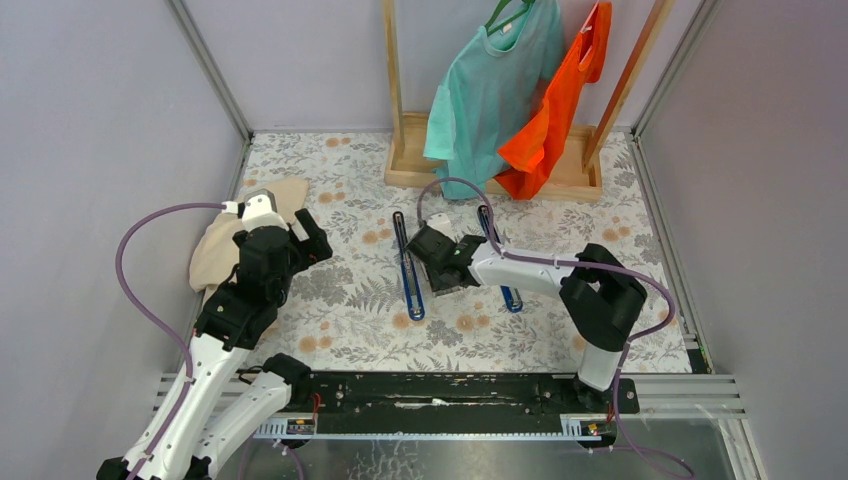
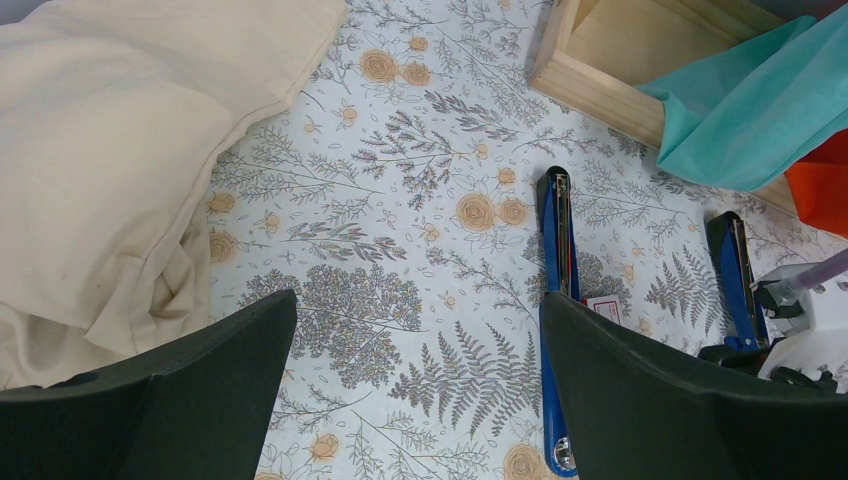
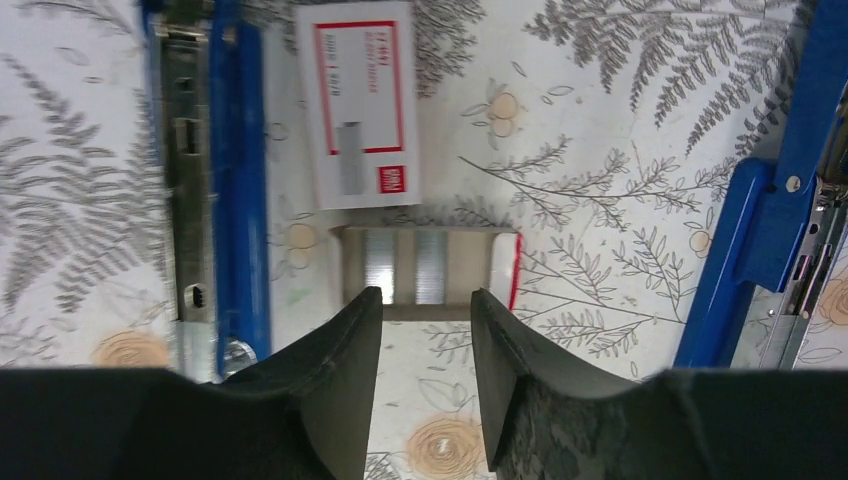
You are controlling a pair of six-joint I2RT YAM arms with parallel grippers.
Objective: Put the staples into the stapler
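Two blue staplers lie opened flat on the floral cloth, one on the left (image 1: pixel 407 265) and one on the right (image 1: pixel 498 258). In the right wrist view, silvery staples (image 3: pixel 432 265) sit in an open cardboard tray between the left stapler (image 3: pixel 238 180) and the right stapler (image 3: pixel 790 190). A white box sleeve with a red border (image 3: pixel 357 100) lies just beyond the tray. My right gripper (image 3: pixel 425 300) is open and empty, its fingertips at the tray's near edge, over the gap between the staplers (image 1: pixel 440 268). My left gripper (image 2: pixel 420 310) is wide open and empty, left of the left stapler (image 2: pixel 556 250).
A beige cloth (image 1: pixel 230 240) lies at the left edge, beside my left arm. A wooden rack base (image 1: pixel 490 170) at the back carries a teal shirt (image 1: pixel 490 80) and an orange shirt (image 1: pixel 560 110). Grey walls close in both sides.
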